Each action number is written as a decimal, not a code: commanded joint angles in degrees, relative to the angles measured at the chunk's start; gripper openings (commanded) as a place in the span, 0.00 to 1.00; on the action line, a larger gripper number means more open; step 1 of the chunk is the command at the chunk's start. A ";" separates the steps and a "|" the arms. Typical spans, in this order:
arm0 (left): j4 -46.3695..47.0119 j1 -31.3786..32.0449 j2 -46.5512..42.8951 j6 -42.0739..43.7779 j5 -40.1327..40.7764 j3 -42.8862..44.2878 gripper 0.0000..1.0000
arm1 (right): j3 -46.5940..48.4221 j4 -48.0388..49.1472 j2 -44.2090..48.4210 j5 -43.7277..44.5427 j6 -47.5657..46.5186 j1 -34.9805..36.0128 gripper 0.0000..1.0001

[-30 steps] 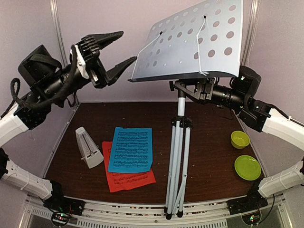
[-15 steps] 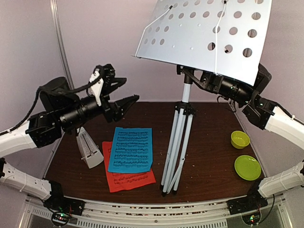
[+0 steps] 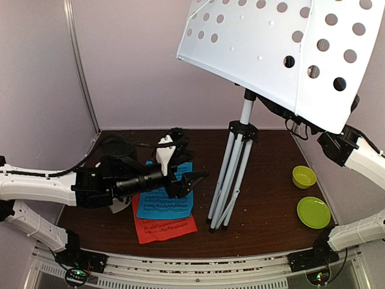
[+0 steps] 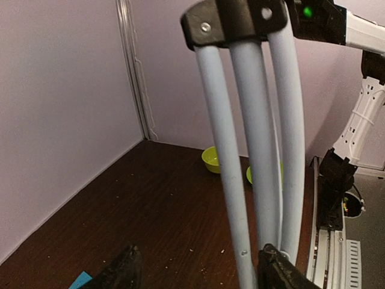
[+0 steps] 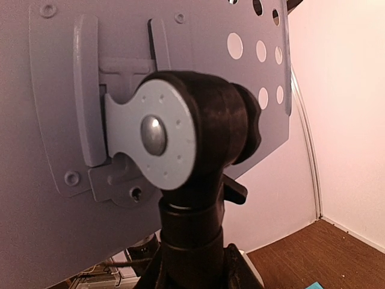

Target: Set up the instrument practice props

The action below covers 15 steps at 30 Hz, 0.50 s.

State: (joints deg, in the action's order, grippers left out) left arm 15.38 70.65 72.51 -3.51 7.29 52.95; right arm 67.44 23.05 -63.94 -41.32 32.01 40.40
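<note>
Folded tripod legs (image 3: pixel 224 186) sat at 3 o'clock of the wide-open left gripper (image 3: pixel 195 161)
They ran near upright, left arm closest, while the right gripper (image 5: pixel 194 271) pinched the stand's neck (image 5: pixel 192 223).

Left gripper (image 3: pixel 192 159), reaching low and forward, gapes wide; right gripper (image 5: pixel 192 274), raised high, seems clamped.

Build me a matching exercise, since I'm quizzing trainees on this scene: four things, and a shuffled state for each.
1 blue sheet
2 red sheet
3 tripod legs
4 left end effector

A open, close to the legs
B folded together
C lying on top
D partly covered underneath

Pairs: 1-C, 2-D, 3-B, 4-A
</note>
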 commanded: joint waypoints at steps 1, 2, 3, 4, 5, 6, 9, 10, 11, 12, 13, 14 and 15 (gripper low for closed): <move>6.41 2.12 4.50 -3.00 0.85 3.70 0.67 | 5.52 13.77 4.00 2.39 -0.28 -0.05 0.00; 6.85 2.32 5.52 -3.48 0.66 4.26 0.67 | 5.50 13.82 4.00 2.31 -0.19 -0.06 0.00; 7.09 2.50 6.60 -3.89 0.55 5.06 0.66 | 5.51 13.90 4.00 2.22 -0.11 -0.06 0.00; 7.05 2.67 7.58 -3.95 0.58 5.82 0.65 | 5.51 13.99 4.00 2.14 -0.04 -0.06 0.00; 6.90 2.79 8.43 -3.93 0.85 6.57 0.64 | 5.51 14.10 4.00 2.05 0.21 -0.07 0.00; 7.02 2.82 9.13 -3.97 1.48 7.12 0.63 | 5.47 14.31 4.00 1.89 0.35 -0.08 0.00; 7.52 2.80 10.69 -4.14 3.00 8.10 0.59 | 5.19 15.01 4.00 1.81 1.14 -0.06 0.00; 7.39 2.82 11.12 -4.09 3.27 8.54 0.58 | 5.11 15.26 4.00 1.71 1.39 -0.06 0.00; 7.01 2.82 11.62 -3.92 3.40 9.02 0.57 | 5.01 15.49 4.00 1.71 1.74 -0.06 0.00; 6.40 2.82 12.09 -3.71 3.58 9.79 0.56 | 4.89 15.86 3.94 1.62 2.11 -0.06 0.00; 5.69 2.82 12.65 -3.58 3.78 10.61 0.55 | 4.82 16.21 3.92 1.57 2.36 -0.06 0.00; 5.06 2.77 13.25 -3.51 3.78 11.26 0.54 | 4.76 16.50 3.92 1.51 2.62 -0.06 0.00; 4.49 2.82 13.75 -3.37 3.60 11.82 0.53 | 4.68 16.83 3.91 1.52 2.89 -0.02 0.00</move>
State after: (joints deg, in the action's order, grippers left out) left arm 18.41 73.23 84.44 -6.76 9.69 61.39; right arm 67.46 24.21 -63.79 -42.24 31.90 40.40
